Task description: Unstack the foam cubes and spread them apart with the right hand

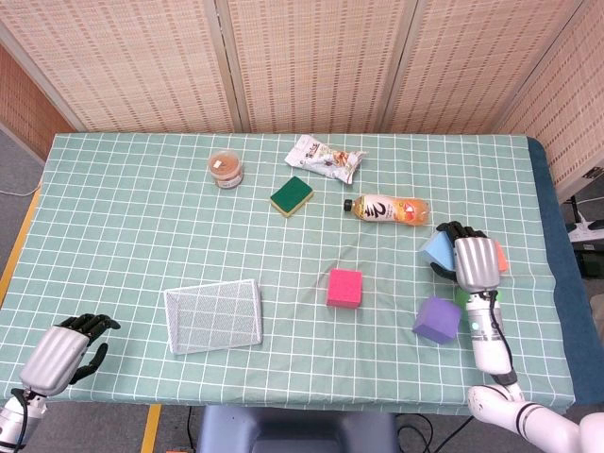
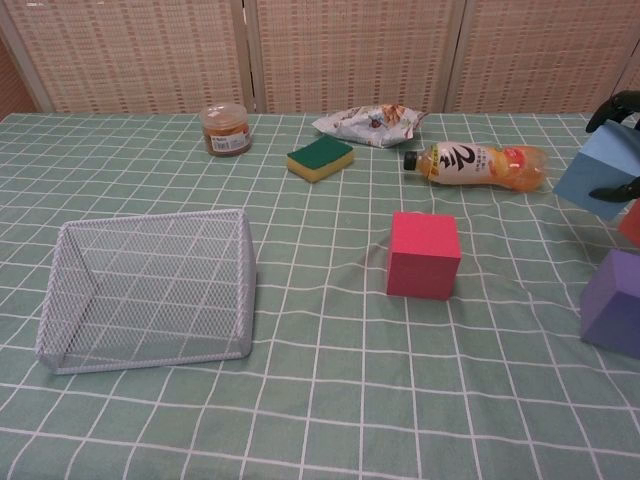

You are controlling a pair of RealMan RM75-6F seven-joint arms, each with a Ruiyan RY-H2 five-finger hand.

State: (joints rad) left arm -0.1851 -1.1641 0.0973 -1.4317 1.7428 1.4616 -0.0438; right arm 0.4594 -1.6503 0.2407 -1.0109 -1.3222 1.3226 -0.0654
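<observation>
- Right hand (image 1: 475, 263) is gripping the blue cube (image 1: 438, 249), holding it tilted and up off the desk (image 1: 113, 217), near the bottle (image 1: 389, 209).
- Purple cube (image 1: 436, 319) sits on the desk just below it; pink cube (image 1: 344, 287) is off on its own toward the middle.
- Orange cube (image 1: 500, 257) and green cube (image 1: 460, 294) are mostly hidden behind the hand.
- Left hand (image 1: 58, 354) hangs at the desk's near left corner, fingers curled in, holding nothing.

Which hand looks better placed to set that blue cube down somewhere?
The right hand: it already grips the blue cube among the other cubes. The left hand sits far off at the table's near left corner, holding nothing.
</observation>
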